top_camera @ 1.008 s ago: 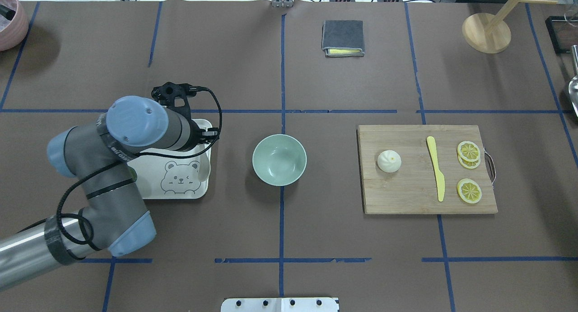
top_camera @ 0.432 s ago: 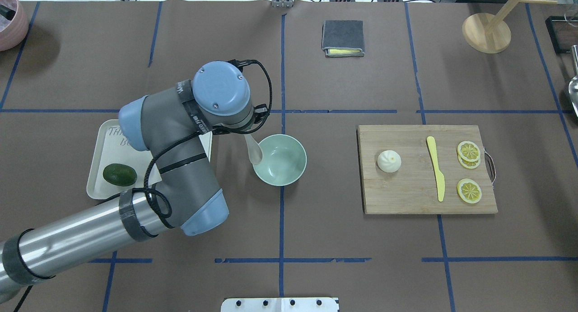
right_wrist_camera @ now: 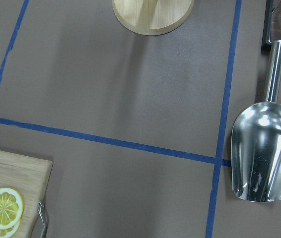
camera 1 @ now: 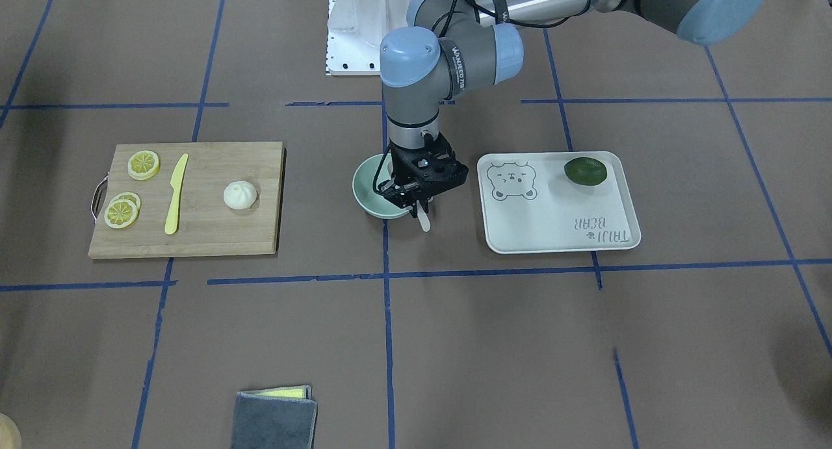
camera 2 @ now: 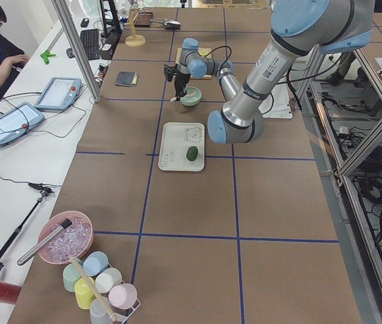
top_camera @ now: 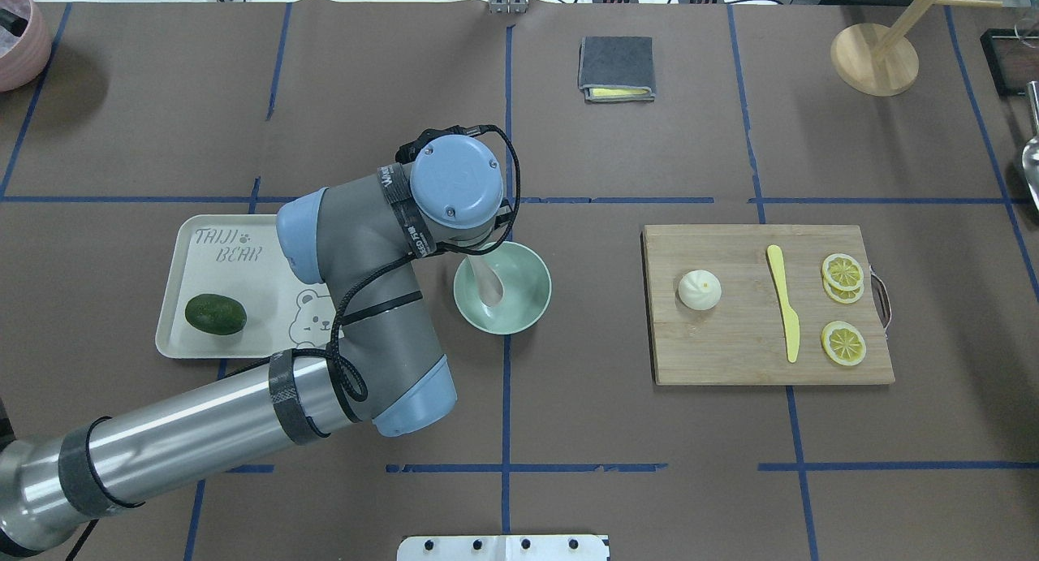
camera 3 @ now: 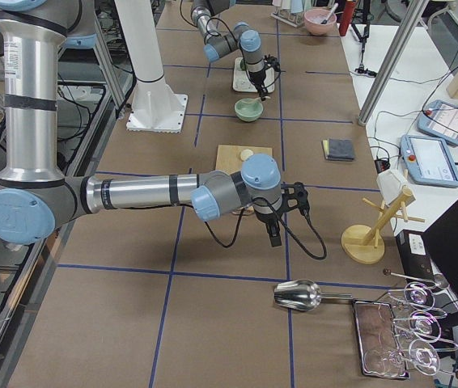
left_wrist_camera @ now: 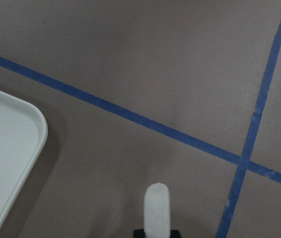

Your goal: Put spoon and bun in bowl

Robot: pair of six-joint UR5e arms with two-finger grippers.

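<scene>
The pale mint-green bowl [top_camera: 528, 301] stands at the table's middle and also shows in the front-facing view [camera 1: 367, 188]. My left gripper [camera 1: 418, 205] is shut on the off-white spoon [top_camera: 487, 286] and holds it over the bowl's left half, scoop down inside the bowl. The handle tip sticks out past the fingers in the front-facing view [camera 1: 424, 223] and in the left wrist view [left_wrist_camera: 157, 210]. The white pleated bun [top_camera: 699, 290] lies on the wooden cutting board [top_camera: 730, 350] to the right. My right gripper [camera 3: 274, 234] shows only in the exterior right view, nearer the camera than the board; I cannot tell its state.
On the board lie a yellow plastic knife [top_camera: 784, 301] and lemon slices [top_camera: 842, 343]. The white bear-print tray [top_camera: 227, 269] with a dark green fruit [top_camera: 215, 314] is left of the bowl. A grey cloth [top_camera: 616, 68] lies at the back. A metal scoop [right_wrist_camera: 264, 148] lies at the far right.
My left arm has swung right from the tray, carrying the spoon to the bowl. The spoon's scoop now hangs inside the bowl. The bun has not moved.
</scene>
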